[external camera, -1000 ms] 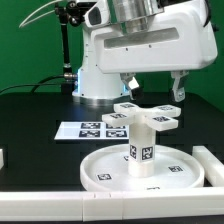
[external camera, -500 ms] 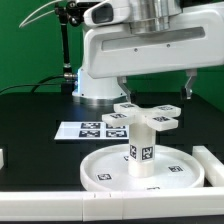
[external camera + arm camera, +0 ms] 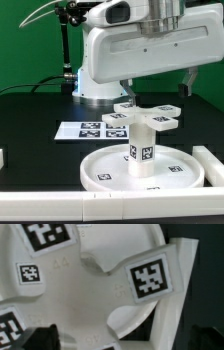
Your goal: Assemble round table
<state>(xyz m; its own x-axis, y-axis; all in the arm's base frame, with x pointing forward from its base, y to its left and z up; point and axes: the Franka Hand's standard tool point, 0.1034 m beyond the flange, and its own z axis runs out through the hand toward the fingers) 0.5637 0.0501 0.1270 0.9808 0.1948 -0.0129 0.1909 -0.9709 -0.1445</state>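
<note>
The round table's large rimmed disc [image 3: 100,166] lies flat on the black table. Its short thick leg [image 3: 141,146] stands upright in the disc's middle, and the cross-shaped piece [image 3: 150,116] sits on top of the leg. My gripper [image 3: 157,88] hangs open just above the cross piece, one finger over it and the other out past its right side, holding nothing. In the wrist view the cross piece [image 3: 92,286] and its tags fill the picture, with the disc [image 3: 110,245] behind it. The gripper [image 3: 122,339] shows only as dark fingertips [image 3: 40,337] at the picture's edge, far apart.
The marker board [image 3: 85,129] lies behind the disc toward the exterior view's left. A white rail block [image 3: 211,166] stands at the disc's right, another [image 3: 2,157] at the left edge, and a long white rail [image 3: 60,206] runs along the front. The arm's base [image 3: 95,85] stands behind.
The gripper has moved a little sideways above the cross piece and stayed open. The disc, leg and cross piece have not moved.
</note>
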